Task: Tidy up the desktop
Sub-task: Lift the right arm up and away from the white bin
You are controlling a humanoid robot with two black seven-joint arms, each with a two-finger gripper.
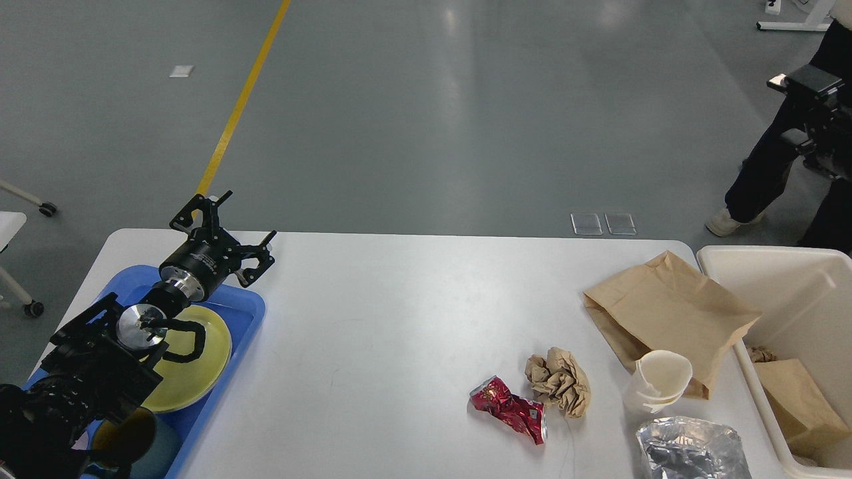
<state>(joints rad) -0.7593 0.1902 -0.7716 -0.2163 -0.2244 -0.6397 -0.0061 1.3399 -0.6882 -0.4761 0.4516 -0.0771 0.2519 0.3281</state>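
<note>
The white desktop (399, 319) carries litter at its right front: a crushed red can (509, 409), a crumpled brown paper ball (558, 380), a flat brown paper bag (665, 313), a white paper cup (655, 382) lying on the bag's edge, and a silver foil bag (692, 449). My left gripper (247, 216) is open and empty above the far corner of the blue tray (249, 309). My right gripper (802, 83) shows only partly at the upper right edge, high above the floor, dark against a person's trousers.
The blue tray holds a yellow plate (193, 372) and a dark mug (133, 439). A cream bin (779, 273) stands off the table's right end with brown paper (795, 399) inside. A person (759, 179) stands beyond the bin.
</note>
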